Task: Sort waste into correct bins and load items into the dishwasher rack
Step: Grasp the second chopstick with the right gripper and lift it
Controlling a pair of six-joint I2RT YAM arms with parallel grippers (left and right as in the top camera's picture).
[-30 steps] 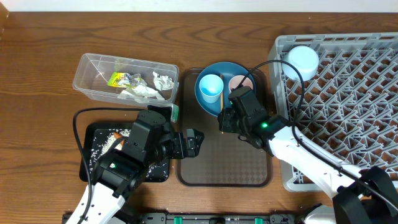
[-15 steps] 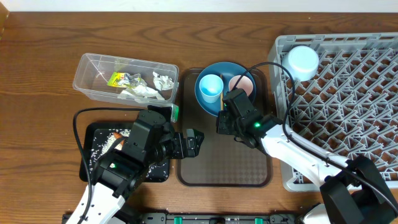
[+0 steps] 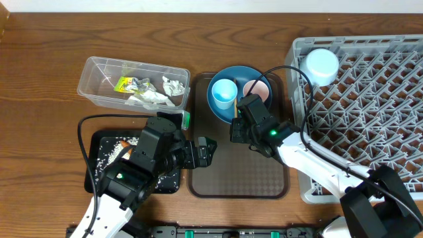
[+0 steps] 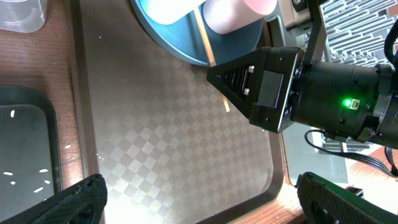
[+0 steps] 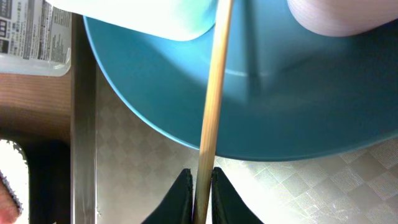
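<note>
My right gripper [image 5: 200, 186] is shut on the lower end of the wooden chopsticks [image 5: 212, 106], which lean on the rim of the dark-blue plate [image 5: 280, 106]. From overhead this gripper [image 3: 235, 126] sits just below the plate [image 3: 246, 74]. The plate carries a light-blue cup [image 3: 223, 92] and a pink cup [image 3: 256, 88]. My left gripper [image 4: 214, 208] hangs open and empty over the brown serving tray [image 4: 168, 137]. The pale bowl [image 3: 321, 64] sits in the grey dishwasher rack [image 3: 370, 112]. The clear tub [image 3: 96, 76] holds foil, a yellow-green wrapper [image 3: 123, 83] and tissue [image 3: 173, 86].
The black tray [image 3: 99, 142] with loose rice grains lies at the lower left, partly under my left arm. The brown serving tray [image 3: 238, 172] lies between the two arms. A cable loops from the right arm over the rack's left edge.
The right gripper's jaws have closed onto the chopsticks after lowering slightly. The left arm has stayed still.
</note>
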